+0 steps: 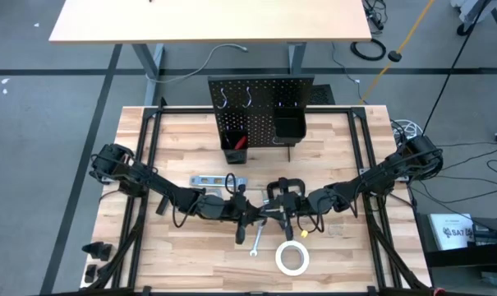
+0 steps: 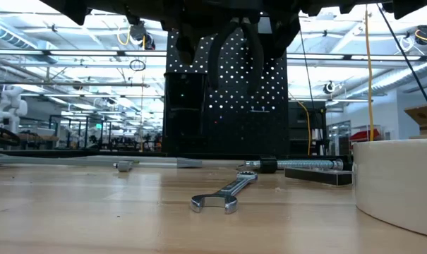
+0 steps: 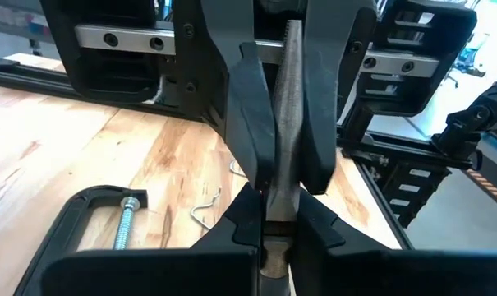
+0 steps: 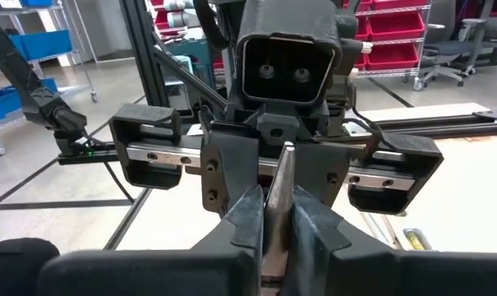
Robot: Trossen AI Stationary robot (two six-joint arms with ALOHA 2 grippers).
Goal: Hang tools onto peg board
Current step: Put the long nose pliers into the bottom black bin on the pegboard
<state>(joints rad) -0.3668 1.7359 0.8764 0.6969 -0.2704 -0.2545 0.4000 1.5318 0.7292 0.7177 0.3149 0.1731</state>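
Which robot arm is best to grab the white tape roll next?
Right, probably. The white tape roll lies close by the right gripper; the left gripper hangs nearer the silver wrench. Both grip one thin grey metal tool, so it must let go first.

Both arms reach in low from the outer corners and meet nose to nose over the middle of the worktop. The left claw (image 1: 260, 215) and the right claw (image 1: 283, 212) face each other, each with its fingers pinched tight on the same slim metal piece.
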